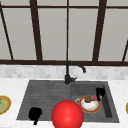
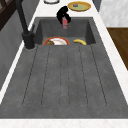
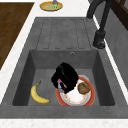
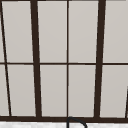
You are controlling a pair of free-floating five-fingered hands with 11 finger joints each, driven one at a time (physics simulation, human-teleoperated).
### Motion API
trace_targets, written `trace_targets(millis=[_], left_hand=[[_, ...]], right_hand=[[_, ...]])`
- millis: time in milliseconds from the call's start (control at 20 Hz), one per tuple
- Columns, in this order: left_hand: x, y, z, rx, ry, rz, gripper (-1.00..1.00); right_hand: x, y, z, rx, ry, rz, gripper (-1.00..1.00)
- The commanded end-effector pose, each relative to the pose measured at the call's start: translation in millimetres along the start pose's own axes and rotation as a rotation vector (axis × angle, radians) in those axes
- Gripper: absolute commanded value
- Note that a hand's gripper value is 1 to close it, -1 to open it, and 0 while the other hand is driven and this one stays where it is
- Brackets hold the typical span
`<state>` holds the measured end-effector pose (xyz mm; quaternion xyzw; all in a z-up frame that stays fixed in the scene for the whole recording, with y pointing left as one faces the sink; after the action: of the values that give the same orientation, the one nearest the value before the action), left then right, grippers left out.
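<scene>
My right hand [image 1: 100, 92] hovers over the right basin of the sink [image 1: 25, 100], its fingers curled round a small red object [image 1: 93, 97]. In the left side view that hand [image 2: 62, 13] has the red object [image 2: 65, 23] hanging below it. From the right, the hand [image 3: 65, 76] is just above a red-rimmed white plate [image 3: 75, 98] carrying a brown lump [image 3: 83, 87]. A banana [image 3: 38, 95] lies on the basin floor beside the plate. My left hand [image 1: 35, 113] floats over the front left of the drainboard.
A large red ball [image 1: 67, 115] sits in the foreground before the sink. The black faucet [image 1: 67, 75] stands behind the sink's middle. A yellow plate [image 1: 3, 104] with a green item rests on the left counter; another yellow plate [image 2: 79, 6] lies on the right counter.
</scene>
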<state>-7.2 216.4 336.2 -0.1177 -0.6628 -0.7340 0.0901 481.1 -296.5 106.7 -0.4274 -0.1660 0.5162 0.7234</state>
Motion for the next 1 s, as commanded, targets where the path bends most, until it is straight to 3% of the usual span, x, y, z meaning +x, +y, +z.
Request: trace_targets(millis=[0,300,650,800,950], left_hand=[[0,0,0,0.000,0.000,0.000,0.00],[0,0,0,0.000,0.000,0.000,0.00],[0,0,0,0.000,0.000,0.000,0.00],[0,0,0,0.000,0.000,0.000,0.00],[0,0,0,0.000,0.000,0.000,0.00]], right_hand=[[-8,-21,19,0.042,0.031,-0.057,1.00],[-26,-51,48,0.056,0.036,-0.066,1.00],[-67,-87,79,0.060,-0.014,-0.082,1.00],[-88,-91,87,0.051,-0.067,-0.073,1.00],[-109,-98,100,0.053,-0.074,-0.078,1.00]])
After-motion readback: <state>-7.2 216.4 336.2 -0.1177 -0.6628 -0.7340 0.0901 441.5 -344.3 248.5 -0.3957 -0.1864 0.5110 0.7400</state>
